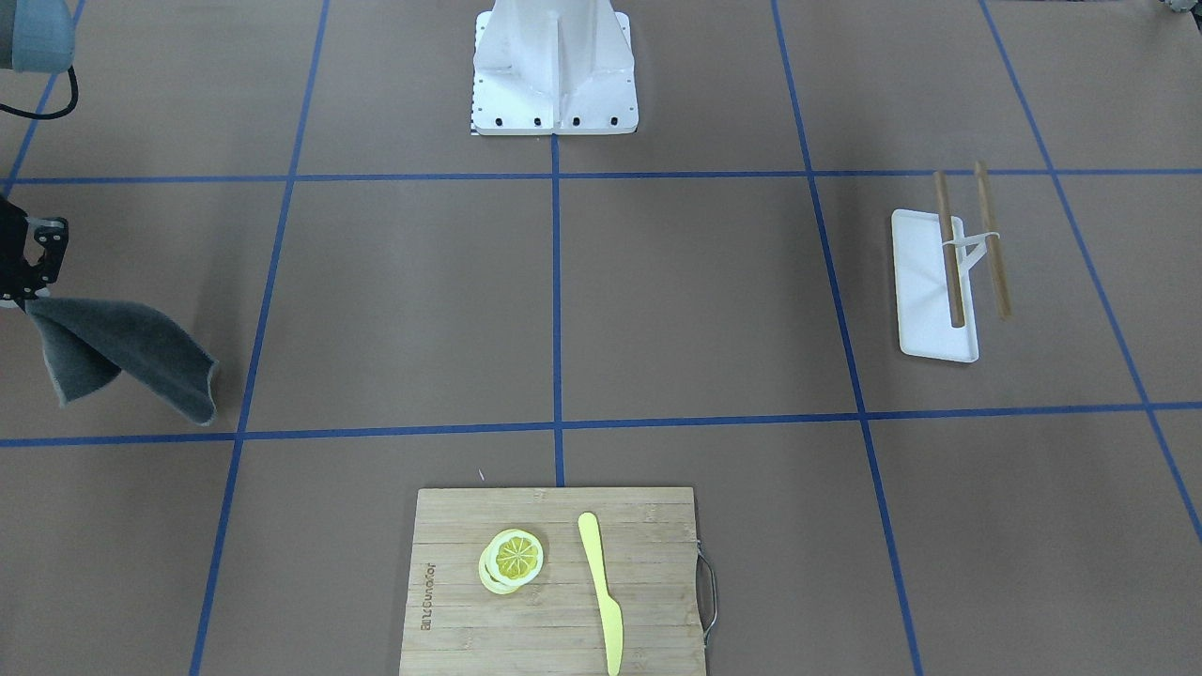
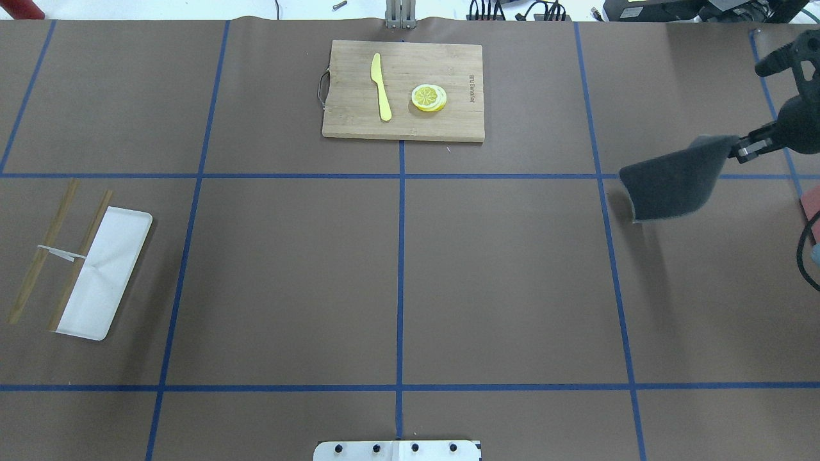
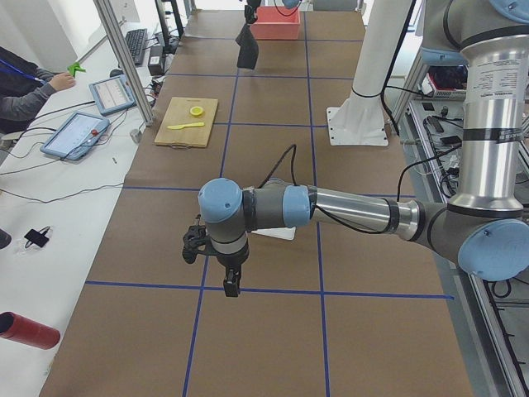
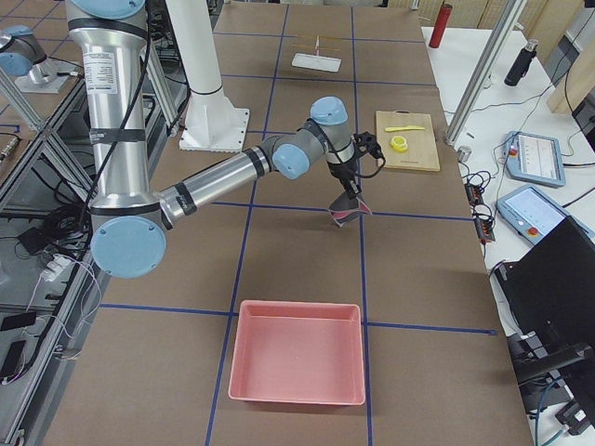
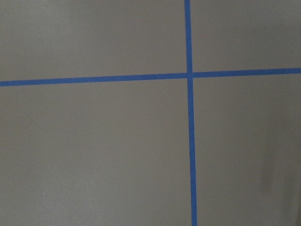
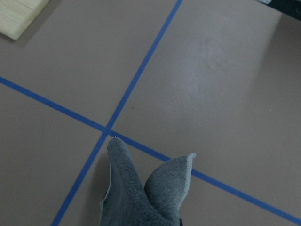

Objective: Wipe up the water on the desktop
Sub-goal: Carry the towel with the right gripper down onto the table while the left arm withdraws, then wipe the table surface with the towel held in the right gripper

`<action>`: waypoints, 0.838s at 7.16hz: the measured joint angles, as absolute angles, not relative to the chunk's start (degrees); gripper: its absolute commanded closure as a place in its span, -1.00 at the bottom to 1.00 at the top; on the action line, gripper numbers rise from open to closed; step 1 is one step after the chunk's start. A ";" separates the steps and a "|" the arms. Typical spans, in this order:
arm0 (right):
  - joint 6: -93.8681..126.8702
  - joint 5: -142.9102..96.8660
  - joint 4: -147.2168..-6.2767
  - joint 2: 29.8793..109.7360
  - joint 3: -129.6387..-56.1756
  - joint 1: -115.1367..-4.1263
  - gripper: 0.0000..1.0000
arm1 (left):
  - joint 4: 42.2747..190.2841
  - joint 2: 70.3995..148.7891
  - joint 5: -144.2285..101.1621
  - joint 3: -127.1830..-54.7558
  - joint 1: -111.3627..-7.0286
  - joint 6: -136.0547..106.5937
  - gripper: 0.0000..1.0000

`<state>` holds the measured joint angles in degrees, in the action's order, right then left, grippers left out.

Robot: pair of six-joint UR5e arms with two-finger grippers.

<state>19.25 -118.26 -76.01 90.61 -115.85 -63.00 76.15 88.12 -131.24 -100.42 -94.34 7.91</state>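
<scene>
The desktop (image 2: 512,288) is a flat brown surface crossed by blue tape lines. My right gripper (image 2: 743,148) is shut on a corner of a dark grey cloth (image 2: 672,179), which hangs folded just above the desktop at its right end. The same cloth (image 6: 141,193) fills the bottom of the right wrist view, over a tape crossing. I cannot make out water for certain; a faint pale sheen (image 6: 211,52) lies past the cloth. My left gripper (image 3: 232,289) points down above the desktop's left end; I cannot tell whether it is open or shut.
A bamboo cutting board (image 2: 359,121) with a lemon slice (image 2: 428,98) and a yellow knife (image 2: 382,86) lies at the far middle. A white tray (image 2: 106,275) with chopsticks sits at the left. A pink bin (image 4: 297,362) stands at the right end. A person sits by the side table.
</scene>
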 measured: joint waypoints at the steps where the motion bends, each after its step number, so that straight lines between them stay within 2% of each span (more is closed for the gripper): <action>1: 19.61 -118.48 -75.98 94.20 -117.83 -62.39 1.00 | 76.13 87.98 -131.23 -100.44 -94.37 7.91 -0.98; 3: 26.76 -116.66 -76.04 96.78 -118.84 -54.79 1.00 | 76.12 87.98 -131.28 -100.41 -94.39 7.90 -0.98; 6: 42.64 -106.53 -76.57 92.94 -117.93 -39.88 1.00 | 76.17 87.98 -131.31 -100.18 -94.32 7.81 -0.98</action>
<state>42.64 -106.53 -76.57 92.94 -117.93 -39.88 76.17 87.98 -131.31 -100.18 -94.32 7.81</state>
